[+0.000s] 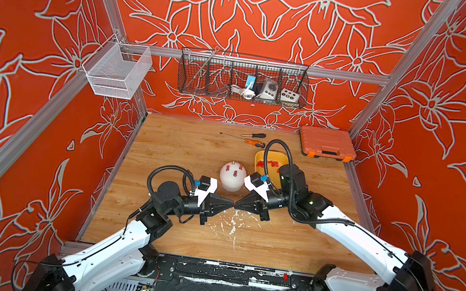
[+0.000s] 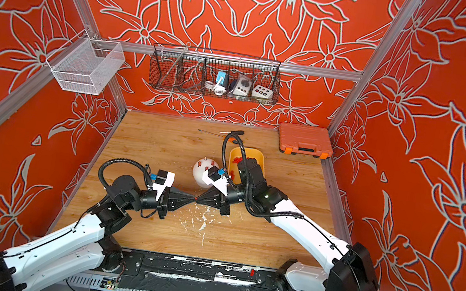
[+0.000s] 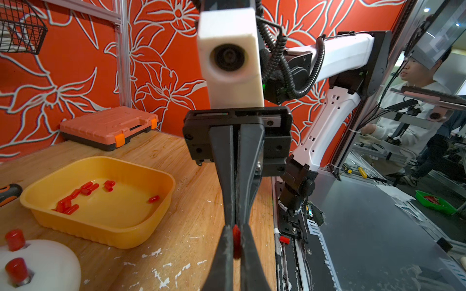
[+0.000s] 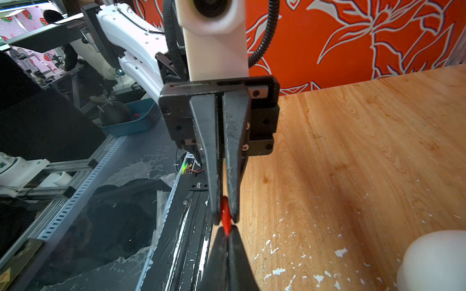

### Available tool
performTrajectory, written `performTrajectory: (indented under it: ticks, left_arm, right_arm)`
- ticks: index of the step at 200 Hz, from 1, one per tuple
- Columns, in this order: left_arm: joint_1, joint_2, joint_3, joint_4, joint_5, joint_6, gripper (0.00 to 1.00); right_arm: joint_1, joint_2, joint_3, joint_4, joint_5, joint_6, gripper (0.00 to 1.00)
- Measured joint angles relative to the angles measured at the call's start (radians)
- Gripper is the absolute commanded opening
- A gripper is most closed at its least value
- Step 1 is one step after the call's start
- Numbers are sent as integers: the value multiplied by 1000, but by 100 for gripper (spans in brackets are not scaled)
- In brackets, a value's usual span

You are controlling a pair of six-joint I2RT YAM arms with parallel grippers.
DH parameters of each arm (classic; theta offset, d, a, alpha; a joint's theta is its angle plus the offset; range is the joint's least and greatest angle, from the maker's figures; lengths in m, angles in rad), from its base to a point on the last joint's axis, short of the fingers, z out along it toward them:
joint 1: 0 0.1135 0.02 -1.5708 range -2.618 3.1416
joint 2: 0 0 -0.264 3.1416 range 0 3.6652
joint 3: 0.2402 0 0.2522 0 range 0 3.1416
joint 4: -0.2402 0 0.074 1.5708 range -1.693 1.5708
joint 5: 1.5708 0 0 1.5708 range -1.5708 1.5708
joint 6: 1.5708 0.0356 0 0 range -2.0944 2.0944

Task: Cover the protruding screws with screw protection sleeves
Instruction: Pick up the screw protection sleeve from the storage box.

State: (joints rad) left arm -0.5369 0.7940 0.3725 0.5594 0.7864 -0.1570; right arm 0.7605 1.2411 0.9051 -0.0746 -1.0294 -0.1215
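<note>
Fingers (image 3: 223,254) of the left gripper (image 1: 231,203) are clamped on one end of a red sleeve (image 3: 236,241). It is held in the air above the table (image 1: 193,153), near the dome (image 1: 231,180). Tip to tip with it, the right gripper (image 1: 237,205) has its fingers (image 4: 218,254) nearly together at the other end. Whether they pinch it or merely touch it I cannot tell. More sleeves lie in the tray (image 3: 126,162).

On the dome, one screw (image 1: 233,163) looks bare; others already carry sleeves.

The sleeve looks very light, soft and smooth. A hard squeeze would likely flatten its bore, and it could slip or twist. It is best held lightly by the closed end, with the mouth free and round to go over the screw. Which end is open I cannot tell.
</note>
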Motion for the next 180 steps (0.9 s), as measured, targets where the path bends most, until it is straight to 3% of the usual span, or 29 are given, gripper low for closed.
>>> performTrajectory:
  ticks: [20, 40, 80, 109, 145, 180]
  left_arm:
    - [2, 5, 28, -21, -43, -30, 0]
    - [30, 25, 64, -26, -56, -93, 0]
    - [169, 98, 96, -4, 3, -293, 0]
    - [198, 168, 149, -8, 85, -414, 0]
    - [200, 276, 193, 43, 199, -540, 0]
    - [200, 293, 192, 71, 249, -594, 0]
  right_arm:
    - [0, -21, -10, 16, 54, -6, 42]
    - [0, -92, -75, 79, 143, -8, 52]
    - [10, -241, -275, 291, 364, -22, 57]
    - [13, -251, -384, 499, 487, 12, 57]
    - [13, -194, -400, 690, 523, 65, 55]
    - [13, -133, -399, 822, 494, 131, 52]
